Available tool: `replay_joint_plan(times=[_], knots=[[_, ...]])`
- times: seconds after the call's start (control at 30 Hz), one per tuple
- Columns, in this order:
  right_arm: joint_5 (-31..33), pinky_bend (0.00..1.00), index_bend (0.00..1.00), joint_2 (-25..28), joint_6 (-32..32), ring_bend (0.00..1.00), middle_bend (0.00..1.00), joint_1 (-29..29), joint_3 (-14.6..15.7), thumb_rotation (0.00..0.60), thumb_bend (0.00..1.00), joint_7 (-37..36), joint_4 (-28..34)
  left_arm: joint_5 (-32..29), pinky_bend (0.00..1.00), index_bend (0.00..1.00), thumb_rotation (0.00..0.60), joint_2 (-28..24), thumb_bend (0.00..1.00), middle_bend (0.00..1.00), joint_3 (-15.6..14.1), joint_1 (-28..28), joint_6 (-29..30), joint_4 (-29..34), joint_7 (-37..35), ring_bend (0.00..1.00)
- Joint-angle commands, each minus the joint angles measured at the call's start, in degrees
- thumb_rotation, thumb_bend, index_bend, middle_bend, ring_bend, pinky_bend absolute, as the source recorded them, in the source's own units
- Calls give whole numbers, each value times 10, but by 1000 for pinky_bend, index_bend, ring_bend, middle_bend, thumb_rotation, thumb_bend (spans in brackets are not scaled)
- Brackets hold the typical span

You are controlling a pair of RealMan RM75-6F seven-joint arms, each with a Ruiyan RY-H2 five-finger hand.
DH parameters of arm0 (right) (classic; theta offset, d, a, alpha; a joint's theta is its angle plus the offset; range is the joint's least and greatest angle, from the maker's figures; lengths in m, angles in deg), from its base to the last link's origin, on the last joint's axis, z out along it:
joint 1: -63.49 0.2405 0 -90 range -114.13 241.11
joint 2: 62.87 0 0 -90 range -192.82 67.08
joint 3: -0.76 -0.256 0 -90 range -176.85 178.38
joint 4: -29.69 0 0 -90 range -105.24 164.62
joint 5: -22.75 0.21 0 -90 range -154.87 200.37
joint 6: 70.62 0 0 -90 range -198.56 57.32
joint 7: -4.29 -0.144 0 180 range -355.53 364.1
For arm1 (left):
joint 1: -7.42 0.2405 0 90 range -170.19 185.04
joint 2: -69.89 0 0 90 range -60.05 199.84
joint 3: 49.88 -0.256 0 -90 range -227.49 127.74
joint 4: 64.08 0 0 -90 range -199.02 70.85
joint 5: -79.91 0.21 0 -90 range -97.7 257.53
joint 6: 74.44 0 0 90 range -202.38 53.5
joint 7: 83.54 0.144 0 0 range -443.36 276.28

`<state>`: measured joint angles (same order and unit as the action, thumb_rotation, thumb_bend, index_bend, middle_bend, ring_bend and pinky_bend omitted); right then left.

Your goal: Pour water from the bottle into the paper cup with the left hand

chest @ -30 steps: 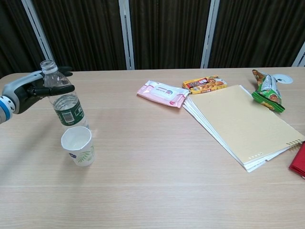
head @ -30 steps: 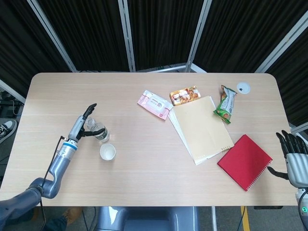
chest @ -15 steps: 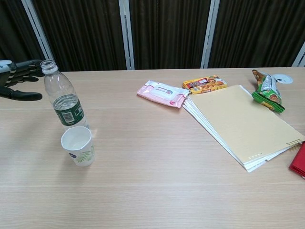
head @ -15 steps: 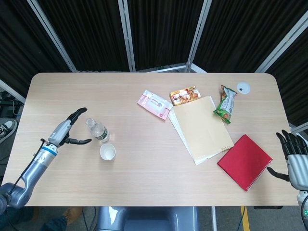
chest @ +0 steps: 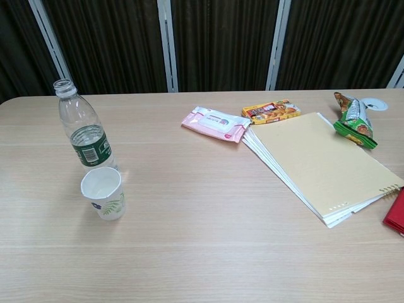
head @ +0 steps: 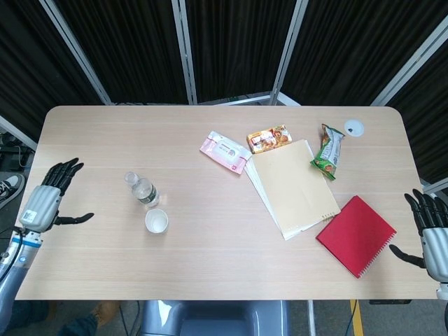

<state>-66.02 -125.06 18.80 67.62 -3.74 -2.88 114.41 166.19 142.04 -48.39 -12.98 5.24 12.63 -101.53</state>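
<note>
Now the uncapped bottle [chest: 83, 132] stands upright just behind the paper cup [chest: 103, 192] near the bench's [head: 210, 238] left edge, close together for a short pour. The left robot hand [head: 47, 200] hangs released, fingers spread, at that edge, well apart from both. The right robot hand [head: 429, 234] idles, spread and empty, off the right edge.

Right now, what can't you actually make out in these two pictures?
- Water in the paper cup: neither view shows it clearly; too small in the head view.
- Red notebook: cut off by the chest view's right edge.
- Left hand and right hand: outside the chest view entirely.
- Bottle label and snack box print: too small to read.
</note>
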Motion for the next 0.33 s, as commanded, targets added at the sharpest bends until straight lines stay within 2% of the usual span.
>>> replay_joint_plan(times=[0.03,0.23,0.33], knots=[[-4,0,0,4,7,0,0,-2,-2,600,0,3,4,-22,0,0,600,-47,0,0,1,65,82,113,145,0],[-12,0,0,5,30,0,0,-7,-7,600,0,30,-5,-28,0,0,600,-81,0,0,-20,123,149,244,299,0],[-16,0,0,4,39,0,0,-9,-7,600,0,32,-6,-18,0,0,600,-83,0,0,-28,138,167,267,330,0]])
